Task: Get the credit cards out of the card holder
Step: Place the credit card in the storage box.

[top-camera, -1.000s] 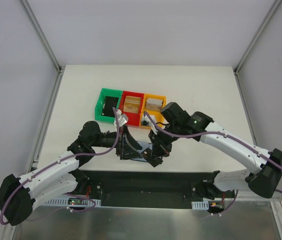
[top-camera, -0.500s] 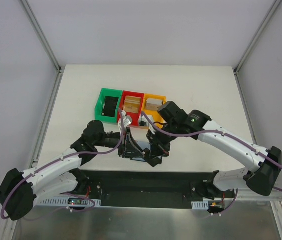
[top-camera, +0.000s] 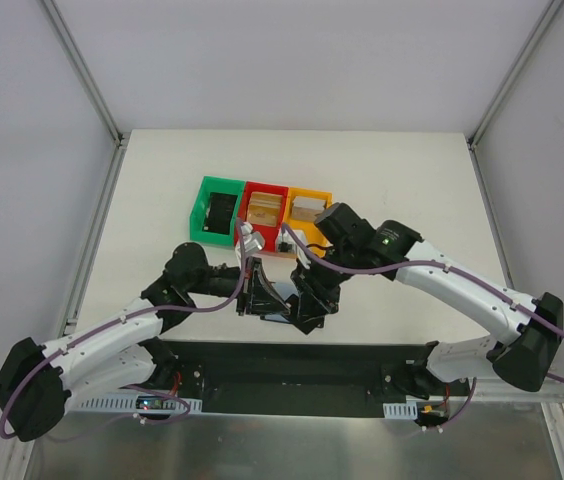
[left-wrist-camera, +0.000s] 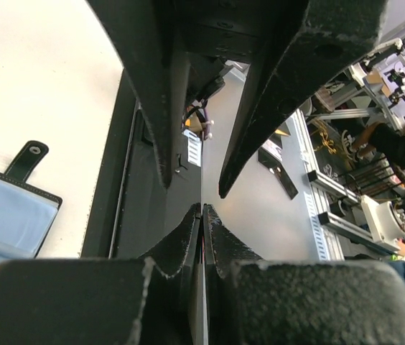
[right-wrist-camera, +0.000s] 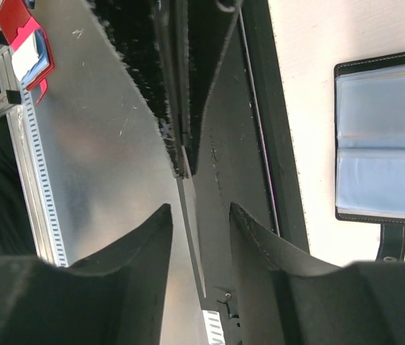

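Left gripper (left-wrist-camera: 201,210) pinches a thin flat card (right-wrist-camera: 192,230) edge-on; right gripper (right-wrist-camera: 199,208) stands narrowly parted around it. Black folding wallet (right-wrist-camera: 385,136) lies open on white tabletop (left-wrist-camera: 44,86); metal racking (left-wrist-camera: 328,215) beyond.

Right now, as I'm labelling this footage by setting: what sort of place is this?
Probably a robotics lab test cell: two robot arms bolted to a white table inside an aluminium frame with blank walls, and the left wrist view shows equipment racks beyond.

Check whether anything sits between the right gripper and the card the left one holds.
Nothing visible. The credit card, pinched by the left gripper, reaches edge-on between the open jaws of the right gripper.
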`<act>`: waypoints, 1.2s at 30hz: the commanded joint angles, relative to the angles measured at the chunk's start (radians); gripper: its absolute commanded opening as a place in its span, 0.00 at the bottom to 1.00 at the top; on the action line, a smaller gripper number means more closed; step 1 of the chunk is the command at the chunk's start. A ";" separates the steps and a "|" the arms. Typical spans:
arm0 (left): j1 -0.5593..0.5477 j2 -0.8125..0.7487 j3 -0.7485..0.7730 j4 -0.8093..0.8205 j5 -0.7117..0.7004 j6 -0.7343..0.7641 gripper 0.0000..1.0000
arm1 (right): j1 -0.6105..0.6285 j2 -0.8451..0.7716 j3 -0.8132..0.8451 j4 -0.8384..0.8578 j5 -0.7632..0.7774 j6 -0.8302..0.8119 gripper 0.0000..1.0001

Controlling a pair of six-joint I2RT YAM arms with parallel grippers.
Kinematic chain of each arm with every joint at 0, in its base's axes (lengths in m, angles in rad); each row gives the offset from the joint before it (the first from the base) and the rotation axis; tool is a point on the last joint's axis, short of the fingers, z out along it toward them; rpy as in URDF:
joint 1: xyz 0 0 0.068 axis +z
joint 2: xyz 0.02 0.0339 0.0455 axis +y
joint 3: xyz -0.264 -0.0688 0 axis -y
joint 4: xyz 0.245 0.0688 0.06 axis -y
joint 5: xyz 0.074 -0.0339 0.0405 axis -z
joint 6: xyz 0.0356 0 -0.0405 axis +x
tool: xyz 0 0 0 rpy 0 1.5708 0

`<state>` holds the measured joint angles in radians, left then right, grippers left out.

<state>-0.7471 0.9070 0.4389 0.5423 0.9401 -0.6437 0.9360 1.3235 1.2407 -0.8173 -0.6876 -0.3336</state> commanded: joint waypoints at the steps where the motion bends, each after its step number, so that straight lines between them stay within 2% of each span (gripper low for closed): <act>1: -0.008 -0.046 -0.002 0.070 -0.012 0.013 0.00 | -0.002 -0.052 0.011 0.032 0.034 0.011 0.45; 5: -0.006 -0.086 -0.032 0.085 -0.072 0.016 0.00 | -0.066 -0.138 -0.069 0.128 0.034 0.080 0.54; 11: 0.012 -0.134 -0.063 0.087 -0.136 0.015 0.00 | -0.247 -0.314 -0.257 0.355 -0.048 0.238 0.57; 18: 0.029 -0.148 -0.052 0.085 -0.138 0.007 0.00 | -0.267 -0.372 -0.365 0.466 -0.135 0.312 0.59; 29: 0.035 -0.155 -0.069 0.140 -0.196 -0.033 0.00 | -0.269 -0.371 -0.422 0.628 -0.181 0.418 0.53; 35: 0.034 -0.138 -0.063 0.165 -0.190 -0.053 0.00 | -0.267 -0.362 -0.432 0.678 -0.199 0.449 0.42; 36: 0.034 -0.138 -0.063 0.165 -0.190 -0.051 0.00 | -0.266 -0.363 -0.431 0.678 -0.201 0.449 0.37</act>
<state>-0.7246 0.7670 0.3767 0.6319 0.7525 -0.6743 0.6701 0.9646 0.8062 -0.2169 -0.8497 0.0853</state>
